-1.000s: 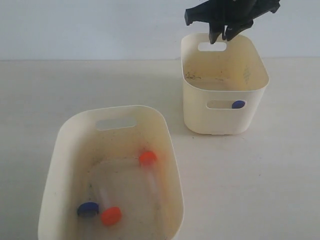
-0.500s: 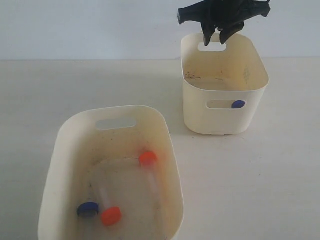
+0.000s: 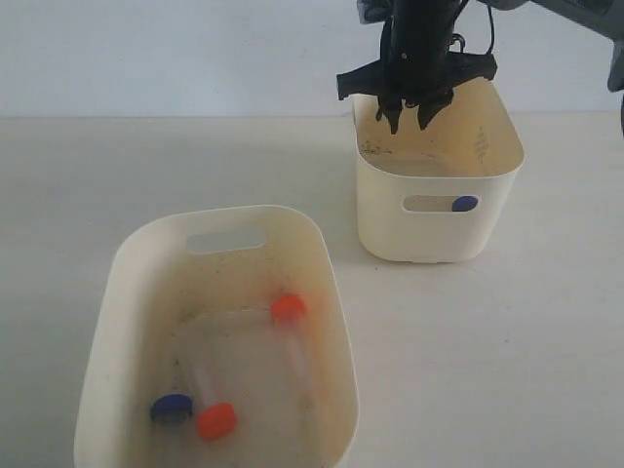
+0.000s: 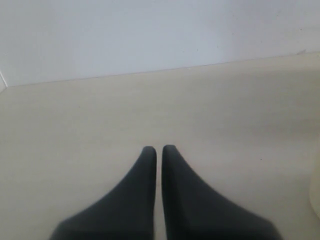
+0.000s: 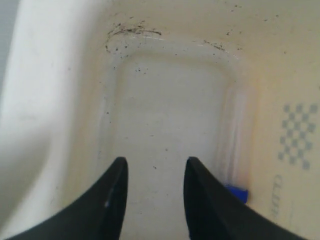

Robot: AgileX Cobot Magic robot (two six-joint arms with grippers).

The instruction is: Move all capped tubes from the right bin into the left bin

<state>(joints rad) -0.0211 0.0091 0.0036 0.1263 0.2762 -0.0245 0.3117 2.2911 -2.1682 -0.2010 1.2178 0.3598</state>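
The right bin stands at the back right. One capped tube lies inside it along a wall, and its blue cap shows through the front handle slot. My right gripper hangs open inside the bin's mouth. In the right wrist view the gripper is over the bin floor, with the blue cap just beside one finger. The left bin at the front left holds three tubes: two with orange caps and one with a blue cap. My left gripper is shut and empty over bare table.
Dark specks mark the floor and walls of the right bin. A checkered label is on its inner wall. Pale table surface lies between and around the bins. A white wall stands behind.
My right gripper has come down from above the right bin's back rim into its mouth, shifting slightly left. The tubes and bins have not moved.
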